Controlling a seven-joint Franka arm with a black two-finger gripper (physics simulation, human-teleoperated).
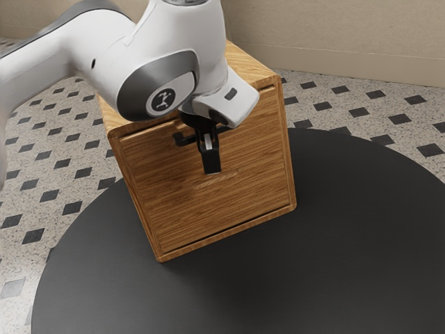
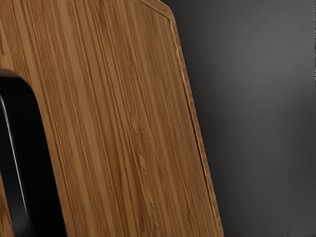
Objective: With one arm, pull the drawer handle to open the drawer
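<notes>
Ext. view: round dark table (image 1: 361,243) is the biggest thing, spread under and beyond the hand, w/ black-and-pale tiled floor (image 1: 42,181) around it and a beige wall (image 1: 348,28) behind. The white arm (image 1: 174,49) comes in from the ext. view's upper left and bends down over the wooden cabinet (image 1: 268,104), which stands on the table edge nearest the arm.

The drawer front (image 1: 208,202) is the face right before the hand; it looks about flush w/ the cabinet's edges. A short black handle (image 1: 183,138) sticks out of the upper part of the front, just beside the hand, on the ext. view's left of it. The black gripper (image 1: 211,164) hangs down in front of the panel, at the handle's level and a bit below it. Can't tell if the hand is wide or narrow, nor if it has hold of the handle; the white wrist housing covers the top.

Wrist view adds what the ext. view lacks: close wood grain of the drawer front (image 2: 123,123), its thin grooved border w/ a clipped corner, and dark table (image 2: 256,123) past that edge. A rounded black shape (image 2: 19,163) lies against the wood, close to the camera; can't tell whether it's handle or hand. It gives no arm, floor or wall.
</notes>
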